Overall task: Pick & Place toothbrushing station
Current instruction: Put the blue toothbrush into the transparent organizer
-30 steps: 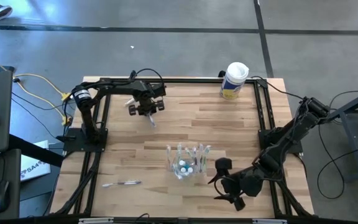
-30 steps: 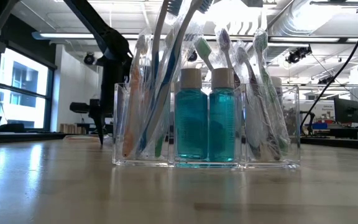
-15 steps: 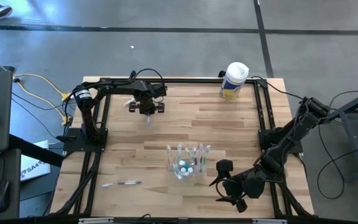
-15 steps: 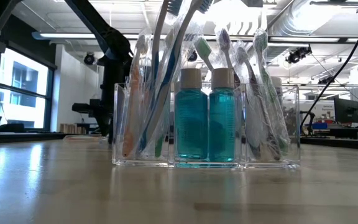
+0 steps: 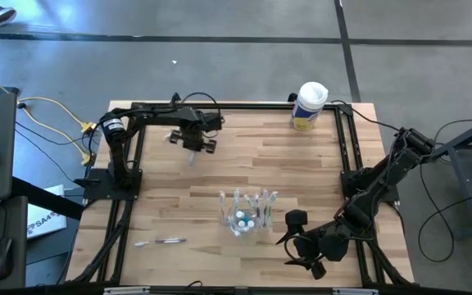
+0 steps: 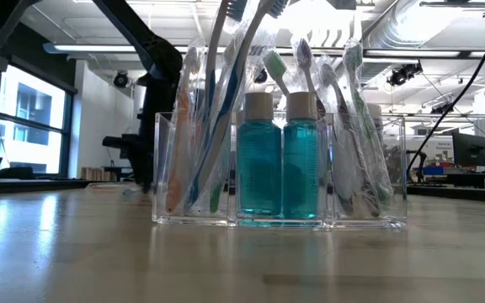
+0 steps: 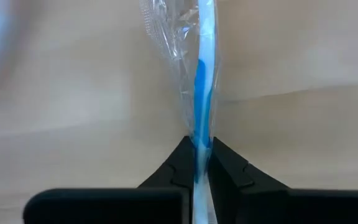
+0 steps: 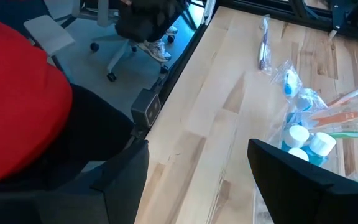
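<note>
Overhead, the station (image 5: pixel 248 213) stands near the table's (image 5: pixel 301 164) front middle; the left gripper (image 5: pixel 193 144) sits at the far left part, closed on a wrapped brush (image 5: pixel 192 157); the right gripper (image 5: pixel 295 246) waits at the front right, just beside the station, jaws apart; a canister (image 5: pixel 309 106) stands at the far edge and a loose brush (image 5: pixel 161 242) lies front left; at table height, the station (image 6: pixel 280 164) fills the middle, two teal bottles (image 6: pixel 280 160) between bagged brushes; from the left wrist, both fingers (image 7: pixel 176 168) pinch the brush (image 7: pixel 204 93), blue and white in clear wrap; from the right wrist, wide fingers (image 8: pixel 126 177) frame bare wood, the station (image 8: pixel 316 134) at one side, a person in red (image 8: pixel 14 106) beyond the table.
</note>
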